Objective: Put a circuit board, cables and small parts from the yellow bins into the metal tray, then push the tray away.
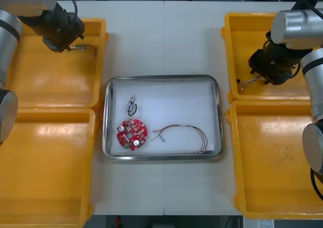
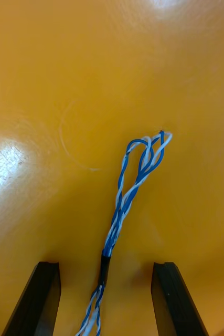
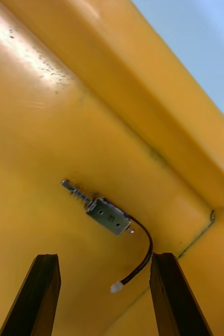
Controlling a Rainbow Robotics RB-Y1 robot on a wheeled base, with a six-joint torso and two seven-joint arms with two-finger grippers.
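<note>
On the table [image 1: 166, 36], the central tray [image 1: 217, 117] holds a board [image 1: 132, 133], red-yellow cable [image 1: 186, 132] and small part [image 1: 131, 104]. Left end effector [image 3: 105, 257], wide open and empty, faces a wired part [image 3: 107, 216] near the left bin [image 1: 50, 87] wall. Right end effector [image 2: 106, 264], open, straddles a blue-white cable [image 2: 135, 178] in the right bin [image 1: 242, 36].

The 4 yellow bins [image 1: 50, 87] are glossy, smooth plastic. The metal tray [image 1: 161, 77] has a shiny polished rim and a matt white floor. The small metal part [image 3: 107, 216] gleams dully.
</note>
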